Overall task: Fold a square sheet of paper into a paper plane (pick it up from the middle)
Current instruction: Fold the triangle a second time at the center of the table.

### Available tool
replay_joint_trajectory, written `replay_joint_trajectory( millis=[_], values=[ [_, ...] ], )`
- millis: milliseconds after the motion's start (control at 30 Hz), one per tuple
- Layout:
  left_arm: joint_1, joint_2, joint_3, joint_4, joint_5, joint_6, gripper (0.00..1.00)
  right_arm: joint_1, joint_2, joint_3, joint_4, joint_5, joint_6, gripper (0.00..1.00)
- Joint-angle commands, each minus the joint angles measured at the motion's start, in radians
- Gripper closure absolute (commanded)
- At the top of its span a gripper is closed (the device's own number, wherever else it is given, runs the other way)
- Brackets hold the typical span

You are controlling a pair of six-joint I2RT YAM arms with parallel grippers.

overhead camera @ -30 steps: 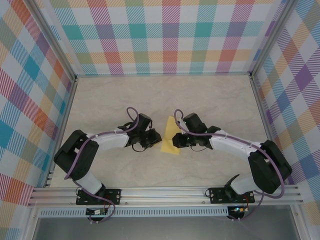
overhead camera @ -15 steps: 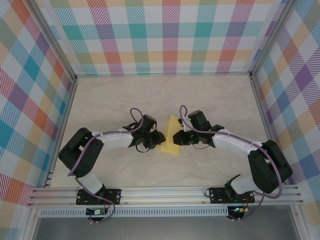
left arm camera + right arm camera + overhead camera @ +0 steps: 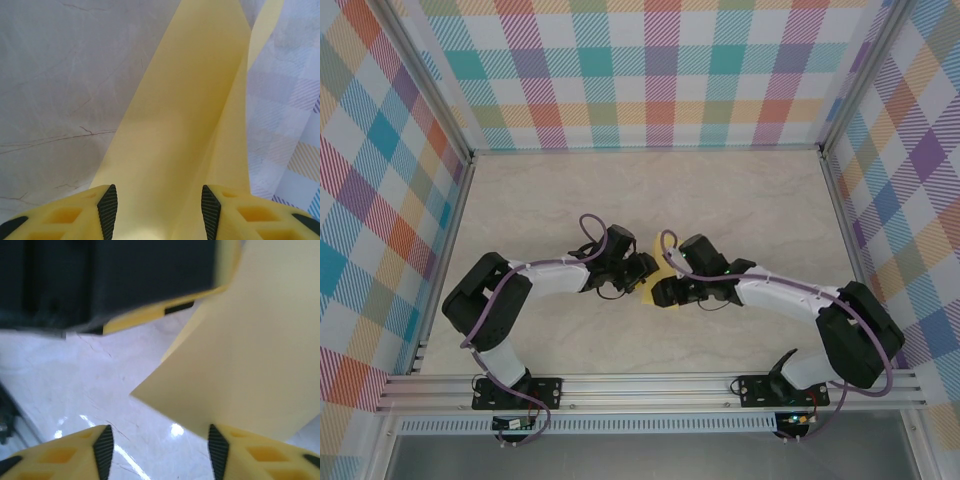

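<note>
Our left fingers (image 3: 107, 210) stand apart, gripping nothing, with the thin yellow folded sheet of paper (image 3: 185, 125) between them. Our right fingers (image 3: 104, 450) gape beside its edge. Around lie the pale marbled worktop (image 3: 740, 200) and the pastel checked walls (image 3: 650, 70). A second ago more paper showed.

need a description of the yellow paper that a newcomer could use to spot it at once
On the pale marble-look table, walled by pastel plaid panels, look at the middle, where the tips of the two arms nearly meet. Between the left gripper and the right gripper, partly covered by them, is the square sheet of paper. It is thin, sharp-edged and plain pale yellow, unlike the bulky black and white arms.
</note>
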Motion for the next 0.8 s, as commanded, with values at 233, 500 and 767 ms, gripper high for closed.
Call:
replay_joint_trajectory(
  millis=[233,500,767],
  values=[
    [0.010,0.020,0.037,0.012,0.040,0.006,0.51,0.197,-0.003,0.093,-0.131,0.539,0.008,0.36],
    [0.011,0.021,0.038,0.012,0.047,0.009,0.51,0.229,0.072,0.177,-0.162,0.605,-0.013,0.37],
    [0.013,0.016,0.038,0.006,0.047,0.011,0.51,0.239,0.058,0.168,-0.187,0.617,-0.010,0.41]
  ],
)
